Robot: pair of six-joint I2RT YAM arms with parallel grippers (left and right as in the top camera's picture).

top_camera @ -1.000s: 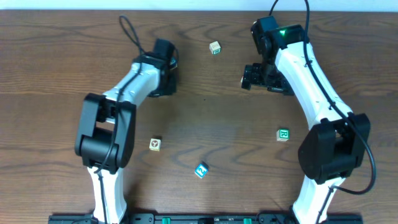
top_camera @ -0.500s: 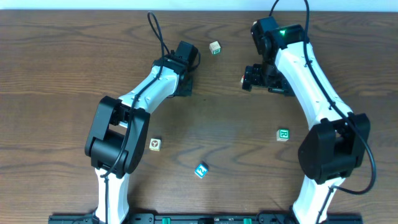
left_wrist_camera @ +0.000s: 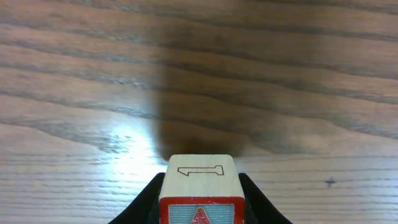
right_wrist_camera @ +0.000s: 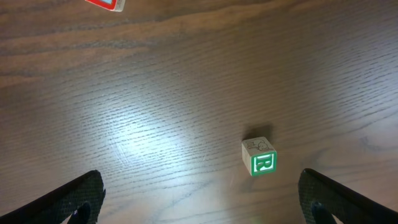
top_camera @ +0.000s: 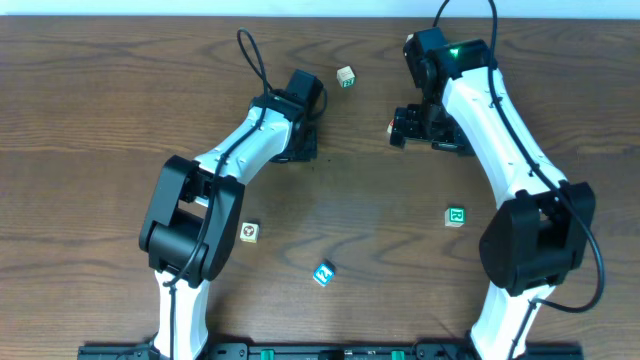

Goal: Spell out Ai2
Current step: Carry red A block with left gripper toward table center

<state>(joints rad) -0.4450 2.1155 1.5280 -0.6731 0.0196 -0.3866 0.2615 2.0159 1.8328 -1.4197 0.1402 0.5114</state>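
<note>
The left gripper (top_camera: 303, 148), toward the far middle of the table (top_camera: 100, 100), is clamped on a pale red-marked cube (left_wrist_camera: 200, 180), probably the A. I cannot tell whether the cube touches the wood. The right gripper (top_camera: 402, 126) hangs farther right with its fingers wide apart, holding nothing. To place the cube well, lower it straight until the base sits flat with the letter face readable. Leave room to the right for two more cubes, then release without nudging.

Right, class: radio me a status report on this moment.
Left gripper shut on red-marked cube. Right gripper open, empty. Green-marked cube lies ahead of it.
</note>
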